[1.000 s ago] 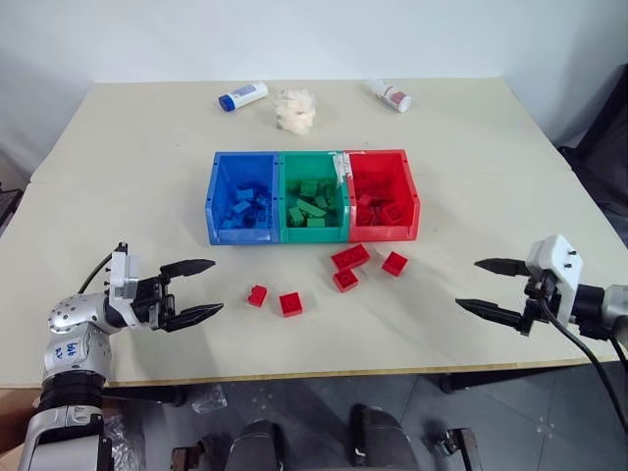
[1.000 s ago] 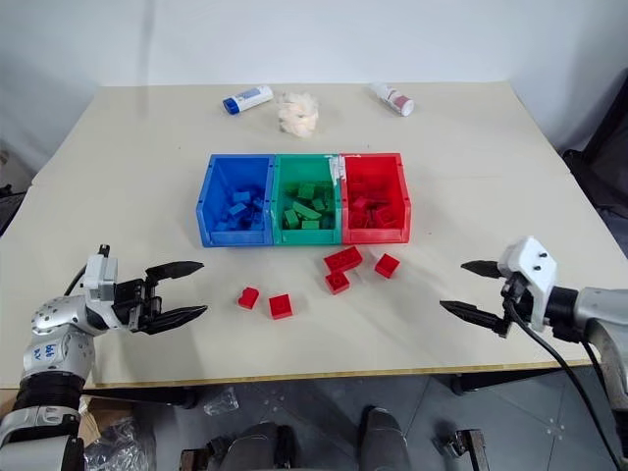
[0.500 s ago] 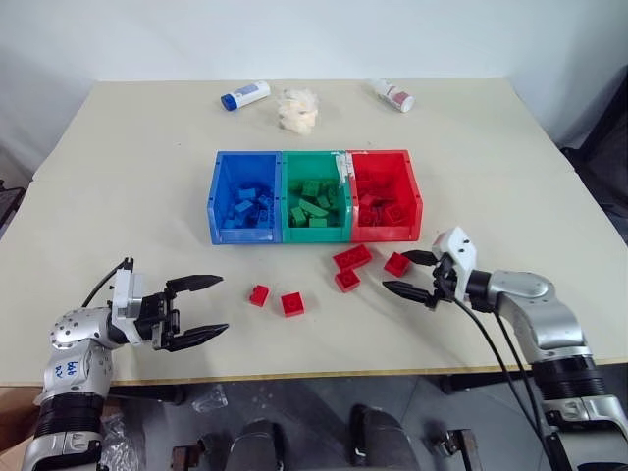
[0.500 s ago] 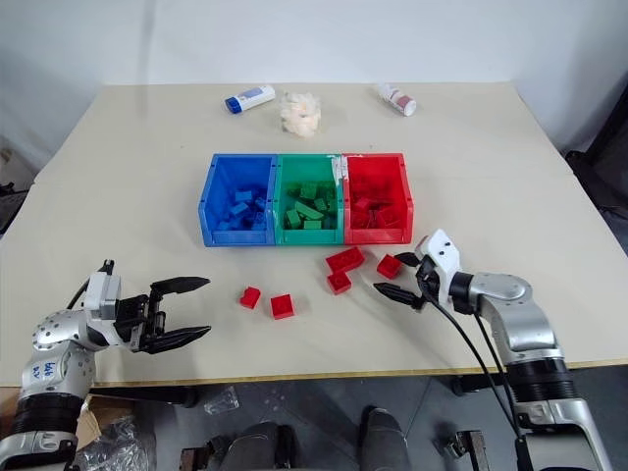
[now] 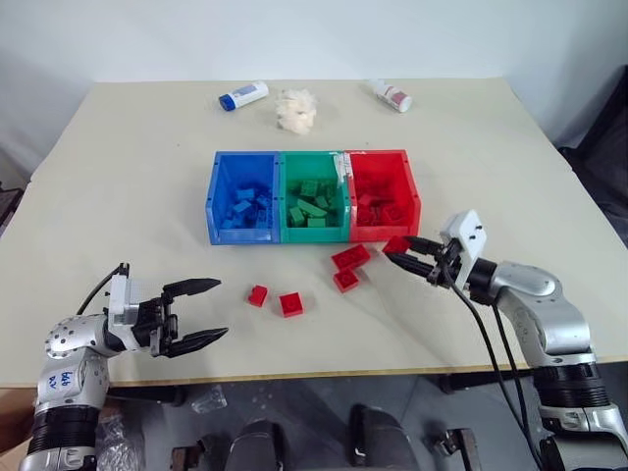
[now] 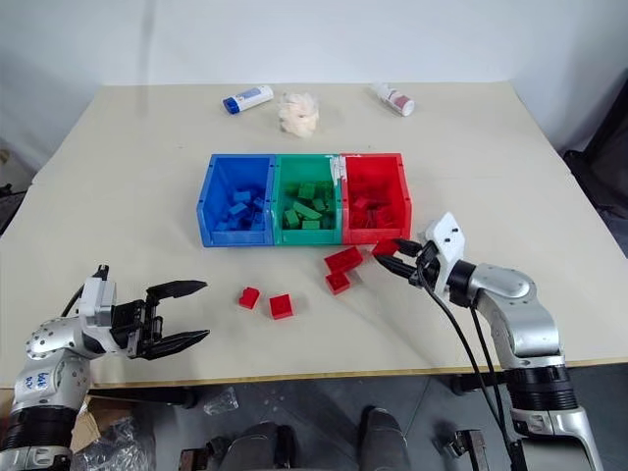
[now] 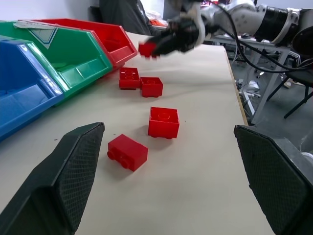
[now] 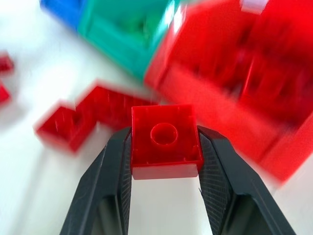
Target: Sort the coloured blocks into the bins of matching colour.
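Pinching red block (image 8: 165, 141), right claw (image 8: 165, 161) fingers

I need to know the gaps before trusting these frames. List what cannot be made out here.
- Block counts inside the red bin, green bin and blue bin: head views, pieces overlap and are too small.
- Bins in the right wrist view: smeared by blur.
- Labels on the two capped tubes: too small.
- Red block in the right gripper: its sides are covered by the fingers.

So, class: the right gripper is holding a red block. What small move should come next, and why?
Probably carry it forward over the red bin and release. The right gripper is shut on the red block, lifted just before that bin's front wall.
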Robot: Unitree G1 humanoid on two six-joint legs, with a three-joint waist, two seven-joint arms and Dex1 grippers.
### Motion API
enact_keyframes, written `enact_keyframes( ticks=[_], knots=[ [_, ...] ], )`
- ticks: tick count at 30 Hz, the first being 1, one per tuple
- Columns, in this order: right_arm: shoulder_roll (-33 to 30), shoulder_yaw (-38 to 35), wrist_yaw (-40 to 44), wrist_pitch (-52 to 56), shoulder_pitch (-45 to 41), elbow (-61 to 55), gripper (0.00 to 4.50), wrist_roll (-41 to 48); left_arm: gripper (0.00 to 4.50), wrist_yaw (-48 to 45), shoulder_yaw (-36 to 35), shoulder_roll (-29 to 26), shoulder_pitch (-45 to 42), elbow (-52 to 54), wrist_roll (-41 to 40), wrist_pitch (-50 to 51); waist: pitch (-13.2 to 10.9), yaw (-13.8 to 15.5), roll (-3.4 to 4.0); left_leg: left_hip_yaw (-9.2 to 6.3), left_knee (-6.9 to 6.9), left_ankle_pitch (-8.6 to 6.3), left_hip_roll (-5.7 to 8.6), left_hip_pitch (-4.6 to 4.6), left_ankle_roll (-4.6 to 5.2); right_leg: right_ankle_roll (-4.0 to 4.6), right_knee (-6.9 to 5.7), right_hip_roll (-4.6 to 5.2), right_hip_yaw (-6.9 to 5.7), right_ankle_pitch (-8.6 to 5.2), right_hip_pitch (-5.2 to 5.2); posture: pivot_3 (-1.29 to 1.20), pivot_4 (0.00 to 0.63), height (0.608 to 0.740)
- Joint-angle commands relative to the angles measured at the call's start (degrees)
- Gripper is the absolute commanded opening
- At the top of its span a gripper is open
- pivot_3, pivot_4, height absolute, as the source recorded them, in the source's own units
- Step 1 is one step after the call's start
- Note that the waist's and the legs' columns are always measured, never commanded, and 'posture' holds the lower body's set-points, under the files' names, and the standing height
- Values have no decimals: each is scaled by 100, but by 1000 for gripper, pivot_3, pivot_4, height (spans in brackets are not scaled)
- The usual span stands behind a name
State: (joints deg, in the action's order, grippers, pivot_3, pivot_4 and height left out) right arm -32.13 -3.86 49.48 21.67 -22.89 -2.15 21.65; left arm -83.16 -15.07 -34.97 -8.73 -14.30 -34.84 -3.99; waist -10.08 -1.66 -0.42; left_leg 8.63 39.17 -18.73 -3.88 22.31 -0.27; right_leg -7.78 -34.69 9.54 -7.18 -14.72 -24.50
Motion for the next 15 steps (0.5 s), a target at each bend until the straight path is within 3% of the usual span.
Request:
enact_keyframes(
  ticks=[1, 5, 9, 13, 14, 15],
  knots=[
    [139, -140, -310, -229, -819, 372, 1463, -77, 4500, -20, -37, 13, -191, -39, -65, 5, 0, -19, 0, 4, 0, 0, 0, 0, 0, 0, 0, 0, 3, 0, -2, 0, 150, 740],
    [312, 12, -501, -575, -1772, 1680, 1463, -441, 4500, -69, 33, 47, -395, -197, -6, -5, 0, -27, 1, 5, -1, 1, 0, -3, -1, 1, -7, 0, 3, 0, -4, 0, 150, 740],
    [430, 89, -499, -1091, -2356, 2610, 2768, -706, 4500, -116, 68, 68, -564, -333, 29, -39, 0, -29, 1, 6, -6, 0, 0, 1, 0, 3, -1, 0, -2, -1, -5, 0, 150, 740],
    [448, 81, -379, -1256, -2476, 2814, 4179, -762, 4500, -161, 61, 55, -627, -416, 36, -65, -1, -28, 1, 7, -6, 0, 2, 7, 1, 2, 5, 0, -4, -1, -6, 0, 150, 740],
    [432, 67, -349, -1244, -2443, 2754, 4467, -745, 4500, -168, 57, 50, -633, -426, 36, -64, -1, -34, 1, 7, -6, 0, 1, 6, 1, 2, 4, -1, -4, -1, -6, 0, 150, 740],
    [402, 56, -299, -1215, -2379, 2650, 4467, -717, 4500, -176, 54, 43, -637, -436, 36, -60, -1, -39, 1, 7, -6, 0, 1, 6, 0, 2, 4, -1, -3, -1, -6, 0, 150, 740]
  ],
)
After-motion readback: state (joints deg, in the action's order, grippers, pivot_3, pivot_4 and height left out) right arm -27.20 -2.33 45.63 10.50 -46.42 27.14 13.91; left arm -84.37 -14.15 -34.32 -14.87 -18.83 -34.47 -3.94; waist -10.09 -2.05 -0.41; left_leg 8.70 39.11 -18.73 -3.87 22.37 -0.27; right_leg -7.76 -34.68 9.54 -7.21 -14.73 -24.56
